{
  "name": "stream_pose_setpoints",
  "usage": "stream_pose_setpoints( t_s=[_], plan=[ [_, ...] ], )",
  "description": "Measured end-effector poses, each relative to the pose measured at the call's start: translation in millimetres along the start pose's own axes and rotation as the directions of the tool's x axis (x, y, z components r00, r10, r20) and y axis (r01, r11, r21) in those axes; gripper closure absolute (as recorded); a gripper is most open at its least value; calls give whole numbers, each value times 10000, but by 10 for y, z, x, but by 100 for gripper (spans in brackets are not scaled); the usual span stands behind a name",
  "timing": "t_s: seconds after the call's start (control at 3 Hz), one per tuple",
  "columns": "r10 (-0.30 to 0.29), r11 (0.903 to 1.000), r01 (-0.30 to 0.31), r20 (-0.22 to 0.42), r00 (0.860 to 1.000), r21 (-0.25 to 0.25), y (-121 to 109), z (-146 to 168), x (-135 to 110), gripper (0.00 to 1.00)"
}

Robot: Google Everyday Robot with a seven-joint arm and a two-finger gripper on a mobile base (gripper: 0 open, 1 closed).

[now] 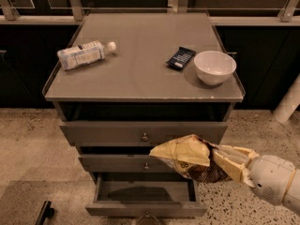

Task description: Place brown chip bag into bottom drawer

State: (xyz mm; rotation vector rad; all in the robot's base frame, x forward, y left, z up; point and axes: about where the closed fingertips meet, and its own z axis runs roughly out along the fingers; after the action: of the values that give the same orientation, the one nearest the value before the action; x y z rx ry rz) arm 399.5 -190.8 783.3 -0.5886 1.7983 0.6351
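Brown chip bag (183,154) clamped in claw (217,159) above bottom drawer (140,209).

no legible text, labels, or numbers

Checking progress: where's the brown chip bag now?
The brown chip bag is in the gripper, lower right of the camera view, before the middle drawer, above the open bottom drawer.
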Motion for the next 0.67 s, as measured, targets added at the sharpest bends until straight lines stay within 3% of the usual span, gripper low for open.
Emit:
stream_pose_setpoints(
  t_s=[0.33, 0.67],
  plan=[
    [630, 9979, -631, -34, 9980, -145, -192, 192, 501, 100],
    [1563, 9864, -1555, 107, 9877, -533, -343, 474, 1017, 100]
  ],
)
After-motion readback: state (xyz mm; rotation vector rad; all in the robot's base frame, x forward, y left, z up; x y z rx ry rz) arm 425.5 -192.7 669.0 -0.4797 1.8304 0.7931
